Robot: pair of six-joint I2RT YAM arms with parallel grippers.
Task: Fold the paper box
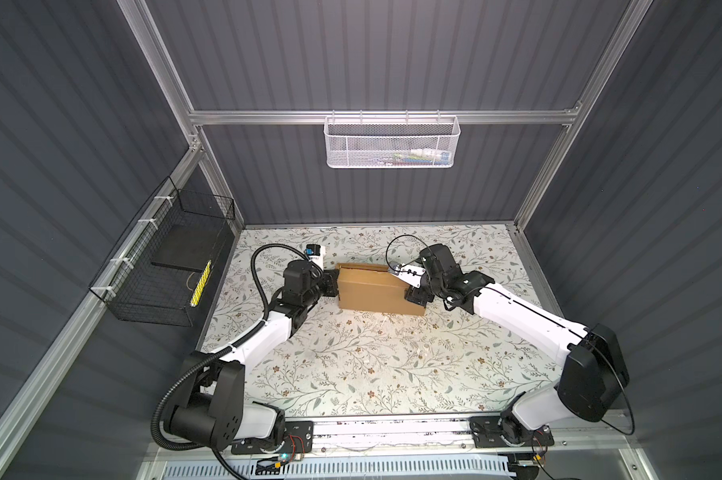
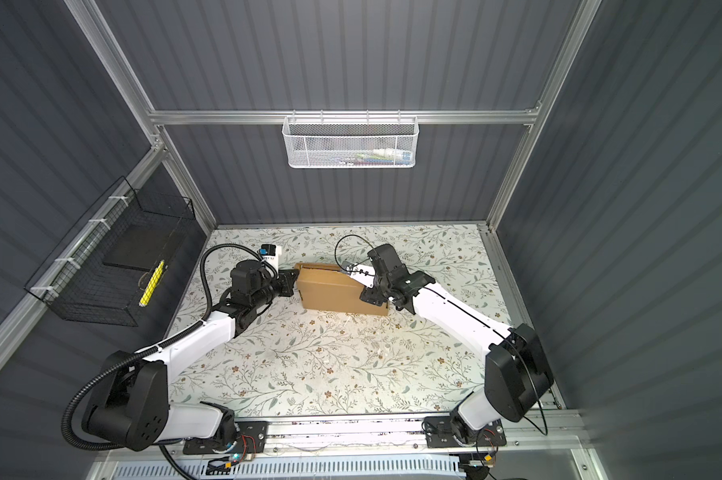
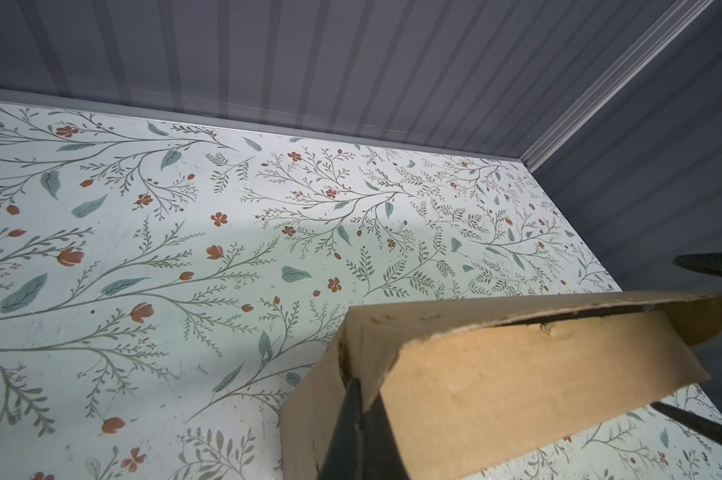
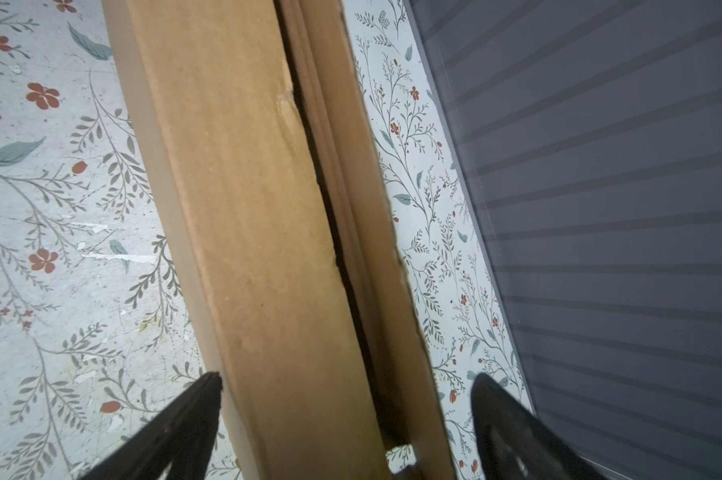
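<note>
Enclosing everything are dark grey ribbed wall panels (image 1: 371, 62), held in a frame of pale aluminium rails (image 1: 384, 117). The table (image 1: 351, 374) is a flat pale sheet printed with thin grey branches, green leaves and small rust-red flowers; the wrist views show it scuffed and scratched in places. On the left wall hangs a black wire basket (image 1: 159, 266), an open grid with a dark flat slab and a yellow strip inside. A white mesh basket (image 1: 392, 143), rounded at its corners, hangs from the back rail with a few small items that cannot be made out.

The paper box (image 1: 375, 291) lies on the far half of the table, between the two arms: plain brown corrugated cardboard, matte and faintly ribbed, folded up into a shallow rectangular shape. Its lid sits slightly raised, with a dark gap along the far edge and some ragged, dented spots.

The left gripper (image 3: 357, 386) is at the box's left end, its dark fingers pinched together on the cardboard wall at the corner. The right gripper (image 4: 348, 376) is at the right end with its jaws spread wide, one finger on either side of the box.
</note>
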